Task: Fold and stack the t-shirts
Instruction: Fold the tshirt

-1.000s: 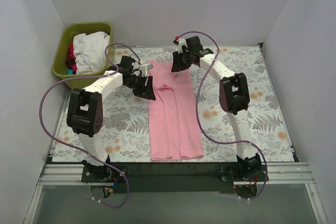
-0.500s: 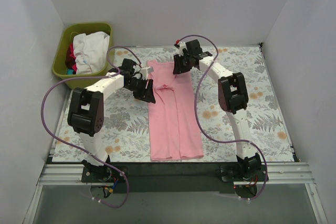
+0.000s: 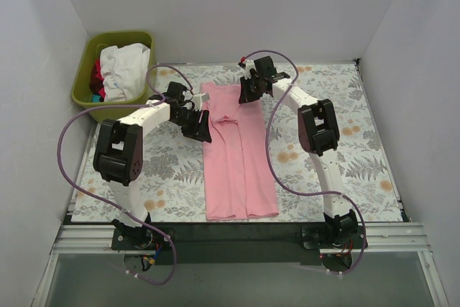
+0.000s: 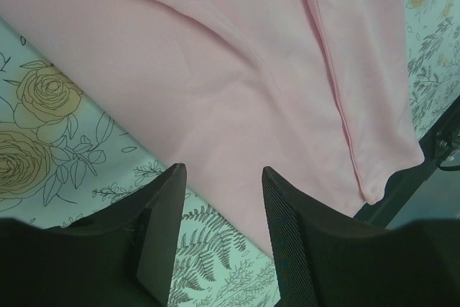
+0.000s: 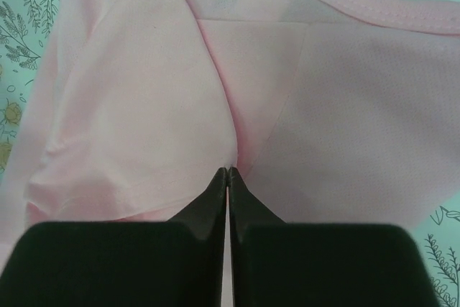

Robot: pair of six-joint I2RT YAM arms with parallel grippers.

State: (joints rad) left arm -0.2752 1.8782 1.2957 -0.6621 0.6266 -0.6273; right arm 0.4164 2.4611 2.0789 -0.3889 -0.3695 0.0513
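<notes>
The pink t-shirt [image 3: 238, 159] lies folded lengthwise mid-worktop [image 3: 352, 156]. At its far end the right claw [image 5: 228, 172] is pinched tight on a pucker of the cloth. The left claw [image 4: 223, 174] hangs half-spread and empty over the shirt's left edge.

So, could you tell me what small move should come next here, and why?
Probably lower the left tool and close it on the shirt. The right tool is shut, pinching cloth at the far end, while the left hangs open over the shirt's left edge; both sides likely need holding before the fold.
</notes>
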